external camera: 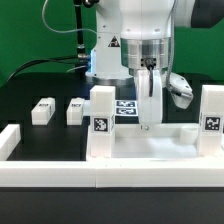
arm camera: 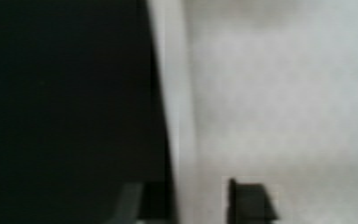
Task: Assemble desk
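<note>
- The large white plastic rectangular desk panel [external camera: 165, 148], with its raised rim, lies flat on the black table [external camera: 30, 95]. It sits toward the exterior view's right, just behind the long low white rail [external camera: 50, 172].
- Two white square tagged corner posts stand upright at the panel's near corners, one [external camera: 102, 108] at the exterior view's left and one [external camera: 212, 110] at its right.
- The two-finger gripper [external camera: 148, 88] hangs directly above the panel, its fingertips low at the panel's rim.
- The wrist view is blurred. It shows dark fingertips [arm camera: 247, 200] flanking the panel's pale rim [arm camera: 176, 100].
- Two loose white posts [external camera: 42, 110] [external camera: 75, 110] lie on the table at the exterior view's left, well apart from the gripper.
- The marker board [external camera: 125, 107] lies behind the panel.
</note>
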You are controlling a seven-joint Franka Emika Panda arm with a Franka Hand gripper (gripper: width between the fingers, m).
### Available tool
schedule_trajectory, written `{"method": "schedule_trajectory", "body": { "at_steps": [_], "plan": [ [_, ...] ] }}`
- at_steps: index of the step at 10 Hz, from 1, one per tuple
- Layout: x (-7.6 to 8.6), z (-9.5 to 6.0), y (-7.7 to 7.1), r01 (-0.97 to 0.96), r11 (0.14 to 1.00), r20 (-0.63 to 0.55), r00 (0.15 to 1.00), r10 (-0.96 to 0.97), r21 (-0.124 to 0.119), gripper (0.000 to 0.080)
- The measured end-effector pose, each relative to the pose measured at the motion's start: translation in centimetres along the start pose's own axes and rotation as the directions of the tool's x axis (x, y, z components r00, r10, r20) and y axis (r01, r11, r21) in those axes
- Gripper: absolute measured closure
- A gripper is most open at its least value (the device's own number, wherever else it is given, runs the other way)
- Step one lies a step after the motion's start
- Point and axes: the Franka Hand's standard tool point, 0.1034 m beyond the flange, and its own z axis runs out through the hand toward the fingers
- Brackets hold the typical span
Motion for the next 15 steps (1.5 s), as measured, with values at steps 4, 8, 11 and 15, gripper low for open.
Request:
{"method": "schedule_trajectory", "body": {
  "at_steps": [4,8,11,15],
  "plan": [
    [-0.1,0.1,0.2,0.015,1.0,0.002,1.0,-0.015,-0.008,0.0744],
    [0.0,0.1,0.2,0.017,1.0,0.002,1.0,-0.017,-0.008,0.0744],
    [0.0,0.1,0.2,0.042,0.999,0.002,0.999,-0.042,-0.007,0.0744],
    [4.1,0.0,2.6,0.447,0.895,-0.001,0.895,-0.447,0.006,0.0742]
  ]
}}
